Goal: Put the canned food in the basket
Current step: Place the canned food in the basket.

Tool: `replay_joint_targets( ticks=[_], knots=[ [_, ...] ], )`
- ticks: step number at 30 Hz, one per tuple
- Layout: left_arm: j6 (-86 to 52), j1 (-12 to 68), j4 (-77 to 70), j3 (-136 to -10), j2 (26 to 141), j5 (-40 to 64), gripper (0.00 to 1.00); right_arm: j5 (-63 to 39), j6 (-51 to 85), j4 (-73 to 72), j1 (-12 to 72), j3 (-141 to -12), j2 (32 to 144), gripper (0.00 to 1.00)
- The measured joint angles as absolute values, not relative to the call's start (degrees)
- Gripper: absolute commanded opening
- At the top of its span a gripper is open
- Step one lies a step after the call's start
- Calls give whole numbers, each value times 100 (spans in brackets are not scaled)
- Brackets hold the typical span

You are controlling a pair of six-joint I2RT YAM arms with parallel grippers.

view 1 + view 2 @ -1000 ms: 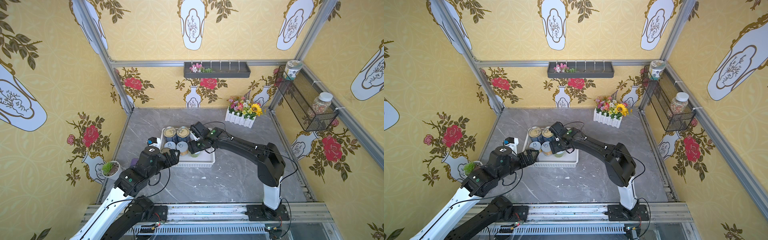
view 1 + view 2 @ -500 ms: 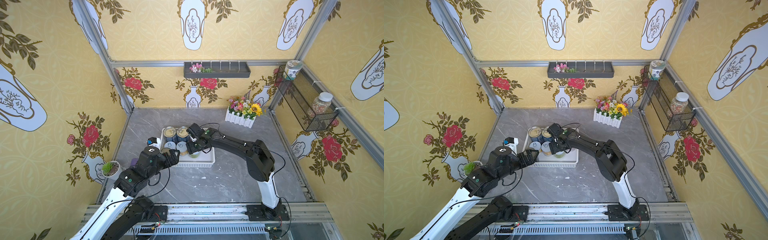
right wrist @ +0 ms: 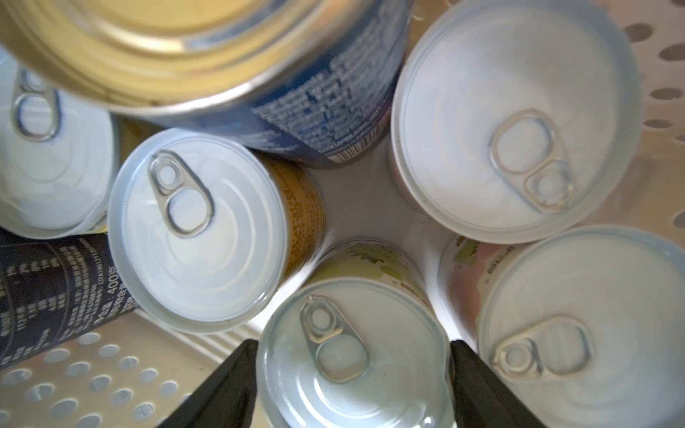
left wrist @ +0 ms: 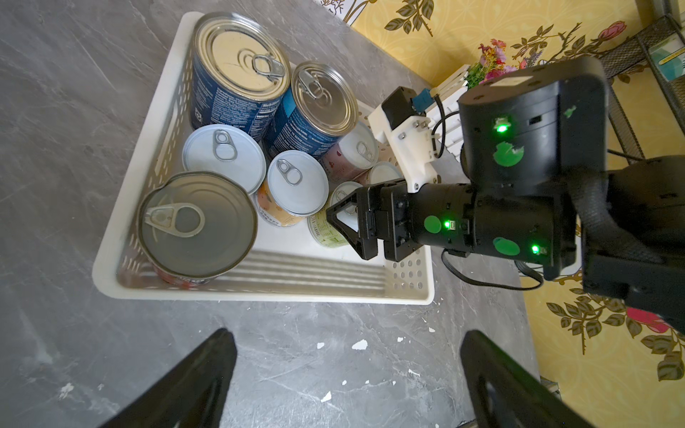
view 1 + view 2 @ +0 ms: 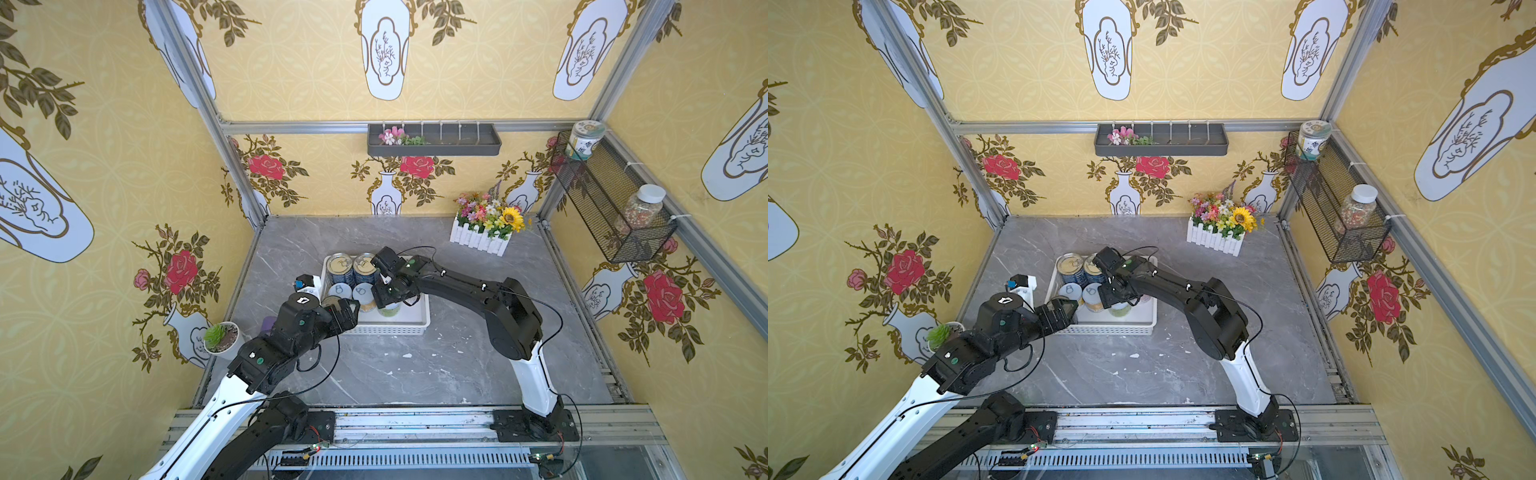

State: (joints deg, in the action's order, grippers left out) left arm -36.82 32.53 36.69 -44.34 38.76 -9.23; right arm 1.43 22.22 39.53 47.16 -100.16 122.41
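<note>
Below, grey marble tabletop (image 5: 436, 365); floral walls (image 5: 299, 83).

Both arms were built of glossy black jointed housings above a white tubular lower link (image 5: 534, 382), each fixed by a black base plate (image 5: 536, 432) to the near silver rail (image 5: 415, 419). The right arm's black wrist housing (image 4: 519, 111) carried round green stickers and lit green lamps. Beside it sat a white printed bracket (image 4: 404, 148) holding a small black camera. A thin black cable (image 4: 496, 286) looped beneath. The left arm's rounded black housing (image 5: 297, 313) bore a white emblem. The right end effector (image 3: 354, 344) had black, triangular-framed fingers (image 4: 367, 226).
</note>
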Motion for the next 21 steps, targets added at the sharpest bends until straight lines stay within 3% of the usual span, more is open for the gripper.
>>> replay_joint_targets(
  ticks=[15,21],
  knots=[
    [-3682,3253,3669,-4434,3865,-923,100,113,2204,3951,4740,-10099,12348,92],
    [-3662,3253,3669,-4434,3826,-915,100,185,2086,3900,4777,-9727,11666,100]
  ],
)
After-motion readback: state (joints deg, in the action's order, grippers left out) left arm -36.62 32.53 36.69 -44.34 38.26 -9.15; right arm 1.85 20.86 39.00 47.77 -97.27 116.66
